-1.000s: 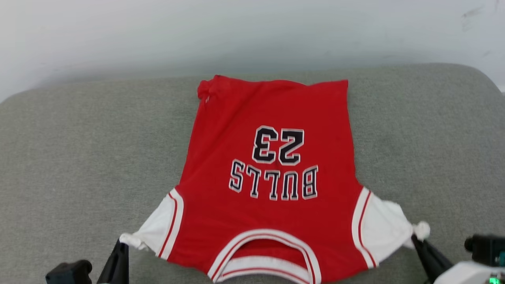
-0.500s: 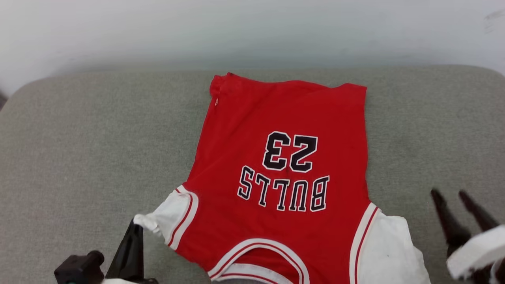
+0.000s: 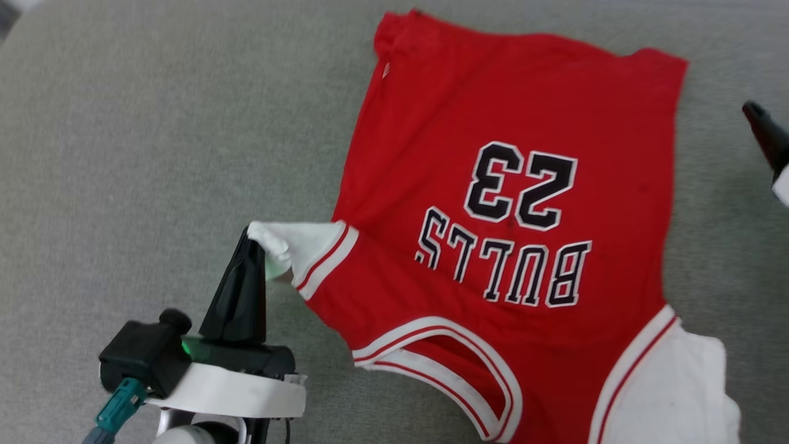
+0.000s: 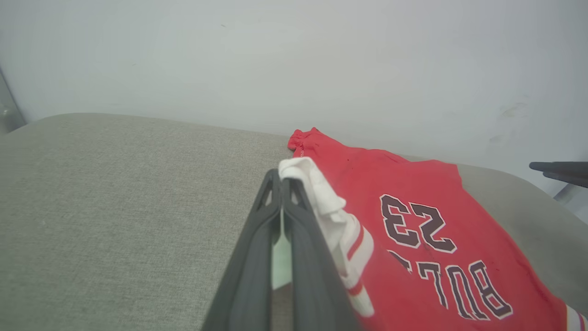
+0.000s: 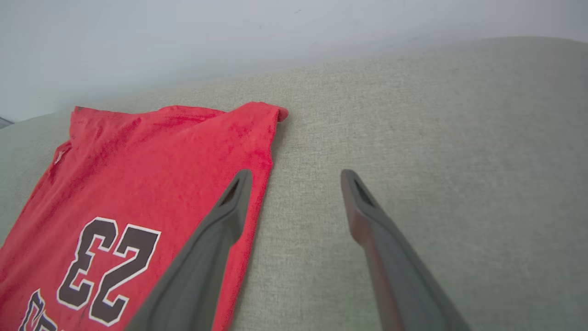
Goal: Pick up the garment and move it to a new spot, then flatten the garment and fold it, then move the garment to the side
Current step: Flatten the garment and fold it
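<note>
Seen along the left gripper [image 4: 281,177], fingers [image 4: 255,262] pinched together on the white sleeve [image 4: 318,195] of the garment [image 4: 367,177]; red body with "BULLS 23" lettering spread rightward over grey cushion [image 4: 115,193]; pale wall [image 4: 275,59] behind.

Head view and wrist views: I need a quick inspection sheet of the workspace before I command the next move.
Surface: grey fabric cushion.
Job's things: garment lies lettering-up, collar toward the robot; far hem corner is bunched; the sleeve on the robot's right lies free.
Clutter: nothing seen.
Grippers: left gripper is shut on the garment's other white sleeve; right gripper is open, holding nothing, beside the garment's edge.
Cables: teal connector at the left wrist.
Surroundings: pale wall behind the cushion.
</note>
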Controlling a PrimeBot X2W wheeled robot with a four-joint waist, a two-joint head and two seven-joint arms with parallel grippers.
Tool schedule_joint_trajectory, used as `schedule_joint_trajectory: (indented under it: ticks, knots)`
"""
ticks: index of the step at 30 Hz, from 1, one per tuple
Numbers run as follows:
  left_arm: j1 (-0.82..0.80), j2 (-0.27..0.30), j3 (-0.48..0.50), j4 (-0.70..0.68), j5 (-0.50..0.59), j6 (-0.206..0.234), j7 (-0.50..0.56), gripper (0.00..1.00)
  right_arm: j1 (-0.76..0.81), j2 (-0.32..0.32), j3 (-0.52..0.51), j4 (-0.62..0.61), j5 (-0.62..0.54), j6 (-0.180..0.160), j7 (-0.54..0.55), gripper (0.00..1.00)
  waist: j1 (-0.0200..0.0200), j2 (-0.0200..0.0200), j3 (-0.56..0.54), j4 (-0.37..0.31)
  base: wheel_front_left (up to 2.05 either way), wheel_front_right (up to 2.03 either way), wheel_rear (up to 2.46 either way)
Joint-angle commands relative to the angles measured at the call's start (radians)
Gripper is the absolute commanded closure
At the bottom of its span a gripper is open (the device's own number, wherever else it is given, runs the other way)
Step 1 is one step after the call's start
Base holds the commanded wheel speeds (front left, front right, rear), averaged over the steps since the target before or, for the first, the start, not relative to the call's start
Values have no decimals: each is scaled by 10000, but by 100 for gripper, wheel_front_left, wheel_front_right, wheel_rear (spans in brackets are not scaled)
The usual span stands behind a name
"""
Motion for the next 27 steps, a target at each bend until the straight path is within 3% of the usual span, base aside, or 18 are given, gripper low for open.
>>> schedule_joint_trajectory:
  ticks: [1,7,11,19,20,21,27]
  knots:
    - [-363,-132,-100,-41,94,-106,-103,100,-738,-152,6,378,-179,-5,525,0,-2,0,1124,745,0,0,0]
    - [-1077,-472,-352,45,255,-406,-289,100,-3012,-97,-163,1364,-742,-4,2303,0,-2,0,2140,1146,0,0,0]
    - [-1356,-621,-474,142,273,-559,-333,100,-3830,-5,-309,1612,-1111,-5,2668,0,-2,0,2560,1302,0,0,0]
    - [-1652,-878,-521,563,307,-768,-498,100,-3785,605,-531,2920,-1744,-5,4112,0,-2,0,2784,1509,0,0,0]
    - [-1643,-897,-525,619,301,-774,-517,100,-3648,647,-612,3095,-1832,-5,4375,64,-2,0,2723,1522,0,0,0]
    - [-1624,-911,-525,672,282,-791,-526,100,-3535,681,-700,3189,-1910,-10,4564,100,-2,0,2654,1530,0,0,0]
    - [-1334,-879,-458,1037,184,-759,-559,100,-3548,563,-1093,2763,-2141,-7,4503,100,-2,0,1917,1387,0,0,0]
